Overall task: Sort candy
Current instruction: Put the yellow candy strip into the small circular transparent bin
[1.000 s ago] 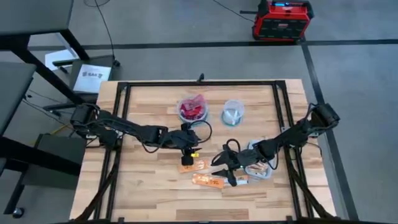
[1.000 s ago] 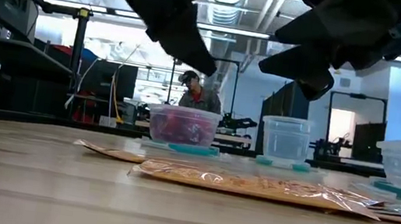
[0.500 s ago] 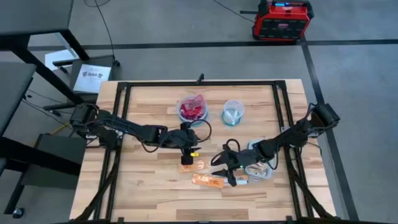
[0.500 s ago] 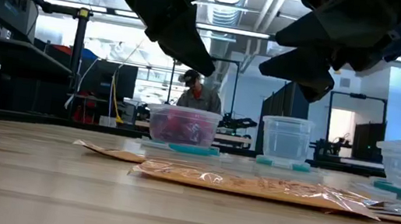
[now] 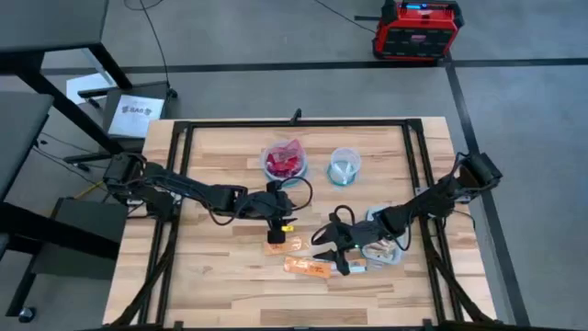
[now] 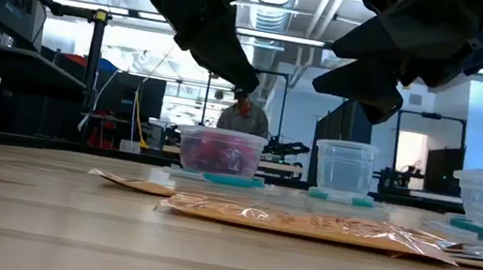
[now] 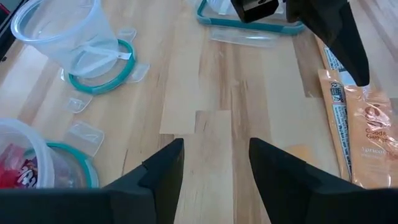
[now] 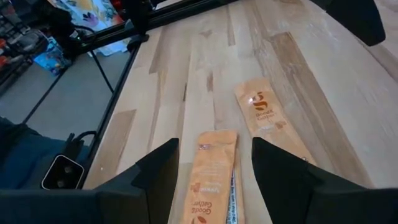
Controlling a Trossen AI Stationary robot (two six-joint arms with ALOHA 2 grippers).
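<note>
High view: both grippers hover mid-worktop, left gripper (image 5: 275,227) and right gripper (image 5: 329,246) with jaws apart, empty, over flat orange wrapped candy packets (image 5: 308,268); red candies (image 5: 286,163) fill a clear round bowl (image 5: 273,153).

One camera looks straight down on the whole pale wooden table (image 5: 220,276), another sits at tabletop height looking level toward the far room, and both wrist cameras peer close over the same orange flat packets (image 8: 214,180).
</note>
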